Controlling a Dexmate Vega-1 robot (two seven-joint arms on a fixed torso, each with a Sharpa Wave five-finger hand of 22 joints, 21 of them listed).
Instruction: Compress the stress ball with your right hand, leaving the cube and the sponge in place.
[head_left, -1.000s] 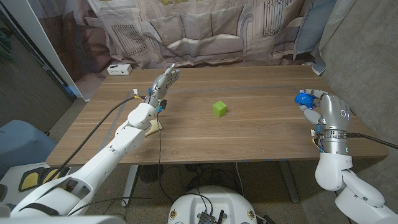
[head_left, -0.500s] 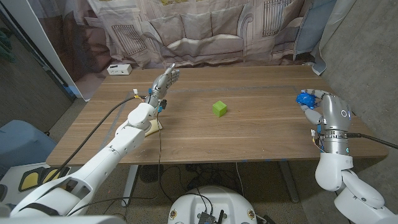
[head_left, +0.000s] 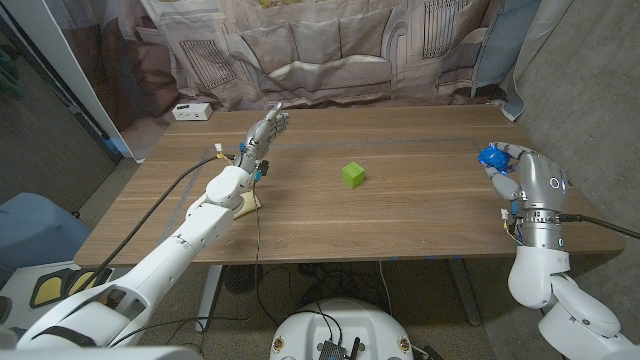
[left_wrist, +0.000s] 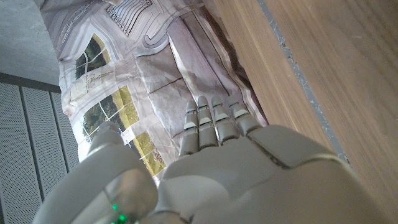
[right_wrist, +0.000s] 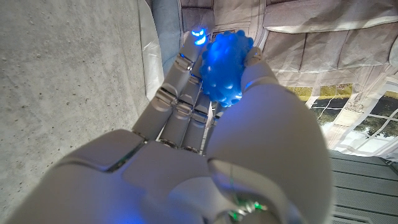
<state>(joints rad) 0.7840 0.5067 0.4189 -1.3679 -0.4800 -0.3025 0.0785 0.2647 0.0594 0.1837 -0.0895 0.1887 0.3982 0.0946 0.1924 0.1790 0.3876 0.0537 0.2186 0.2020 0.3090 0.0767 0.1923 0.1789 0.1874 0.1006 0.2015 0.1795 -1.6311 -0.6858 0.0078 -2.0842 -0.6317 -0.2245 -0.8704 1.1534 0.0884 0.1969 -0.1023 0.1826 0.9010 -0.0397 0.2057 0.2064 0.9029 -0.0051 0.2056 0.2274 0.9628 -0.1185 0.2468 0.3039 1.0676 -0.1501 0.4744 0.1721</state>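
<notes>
Bumpy blue stress ball (head_left: 489, 157) sitting in the right hand (head_left: 503, 170) at the frame's right, fingers (right_wrist: 180, 87) behind it, thumb in front. Left hand (head_left: 265, 130) far off, upper middle, open, holding nothing. Green cube (head_left: 352, 174) between them

Soft, even light fills the head view, and the tabletop (head_left: 400, 210) shows no hard glare, only faint, short shadows beside the cube (head_left: 352, 175). The picture bends slightly toward its edges. In the right wrist view the stress ball (right_wrist: 225, 68) glows saturated blue, casting a blue tint on the right hand (right_wrist: 205, 143), whose near surfaces are blurred. The left hand (left_wrist: 211, 168) is likewise soft close to the lens.
</notes>
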